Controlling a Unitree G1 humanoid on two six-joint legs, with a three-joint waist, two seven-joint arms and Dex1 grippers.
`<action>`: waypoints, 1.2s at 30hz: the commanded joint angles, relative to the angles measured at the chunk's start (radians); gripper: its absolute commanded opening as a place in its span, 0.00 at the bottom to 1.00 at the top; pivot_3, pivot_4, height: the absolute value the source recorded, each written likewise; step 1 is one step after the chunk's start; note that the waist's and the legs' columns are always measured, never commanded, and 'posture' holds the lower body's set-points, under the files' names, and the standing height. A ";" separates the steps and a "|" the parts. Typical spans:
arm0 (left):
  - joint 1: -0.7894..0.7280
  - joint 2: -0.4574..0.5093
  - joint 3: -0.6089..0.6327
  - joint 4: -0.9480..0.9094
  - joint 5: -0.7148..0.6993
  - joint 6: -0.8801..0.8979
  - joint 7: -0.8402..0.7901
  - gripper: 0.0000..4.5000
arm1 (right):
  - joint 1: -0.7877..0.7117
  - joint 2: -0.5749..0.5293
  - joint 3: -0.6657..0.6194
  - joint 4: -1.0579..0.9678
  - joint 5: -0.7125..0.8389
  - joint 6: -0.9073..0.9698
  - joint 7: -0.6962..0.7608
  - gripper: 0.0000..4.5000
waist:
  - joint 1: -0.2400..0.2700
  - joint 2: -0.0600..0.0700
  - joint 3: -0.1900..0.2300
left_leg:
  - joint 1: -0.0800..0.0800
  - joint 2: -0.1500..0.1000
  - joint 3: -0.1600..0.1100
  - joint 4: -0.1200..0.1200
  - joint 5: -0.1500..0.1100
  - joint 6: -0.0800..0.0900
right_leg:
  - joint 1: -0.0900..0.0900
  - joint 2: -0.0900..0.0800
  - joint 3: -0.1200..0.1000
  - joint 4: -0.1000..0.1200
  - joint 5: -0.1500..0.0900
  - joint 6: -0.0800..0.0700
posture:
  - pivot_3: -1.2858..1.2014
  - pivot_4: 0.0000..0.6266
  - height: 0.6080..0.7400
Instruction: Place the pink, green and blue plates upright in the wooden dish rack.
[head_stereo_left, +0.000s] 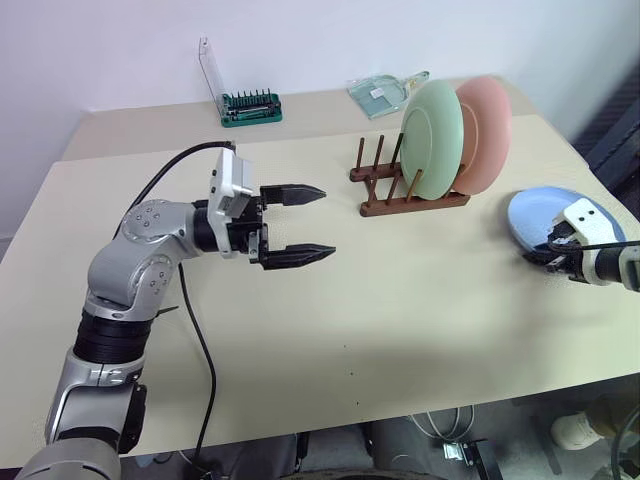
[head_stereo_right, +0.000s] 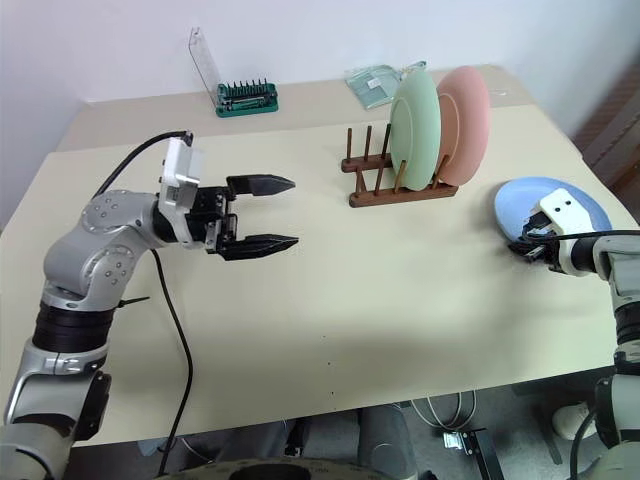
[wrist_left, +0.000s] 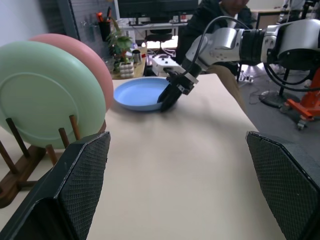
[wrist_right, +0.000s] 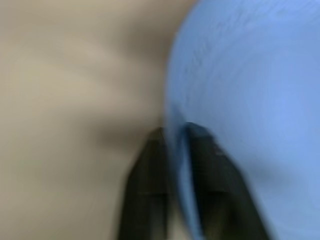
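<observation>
The right gripper (wrist_right: 181, 165) pinches the blue plate's (head_stereo_left: 545, 215) near rim, one finger either side, ready to tip it upright. Green (head_stereo_left: 433, 140) and pink (head_stereo_left: 487, 132) already stand in the rack (head_stereo_left: 385, 195) (free slots remain), so the left gripper (head_stereo_left: 297, 225) hangs open, idle.

A robotics lab: monitors (wrist_left: 150, 7) on a cluttered desk (wrist_left: 145, 37), another robot's orange stand (wrist_left: 305, 92).

No text, label or number is showing clearly enough to read. Nothing legible is standing on any item.
</observation>
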 joint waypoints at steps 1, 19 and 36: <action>-0.031 -0.002 0.018 0.009 0.005 -0.025 0.006 1.00 | -0.067 -0.015 -0.035 0.070 -0.049 -0.040 -0.124 0.01 | 0.002 0.000 0.000 | 0.000 0.000 0.000 0.000 0.000 0.000 | 0.000 0.000 0.000 0.000 0.000 0.000 | 0.52 0.24 1.00; -0.056 -0.028 0.025 0.050 0.021 -0.059 0.029 1.00 | -0.600 0.278 -0.465 -0.194 0.605 -0.086 -0.147 0.01 | 0.001 0.002 0.001 | -0.003 0.002 -0.001 -0.002 0.000 0.000 | -0.003 0.001 0.000 0.001 0.000 0.000 | 0.52 0.24 1.00; -0.029 -0.005 0.051 0.024 -0.007 -0.015 0.061 1.00 | -0.426 0.455 -0.517 -0.361 1.157 0.649 -0.226 0.01 | 0.018 0.003 0.000 | -0.004 0.001 -0.002 0.000 0.000 0.000 | -0.004 0.000 -0.001 0.002 0.001 -0.001 | 0.52 0.24 1.00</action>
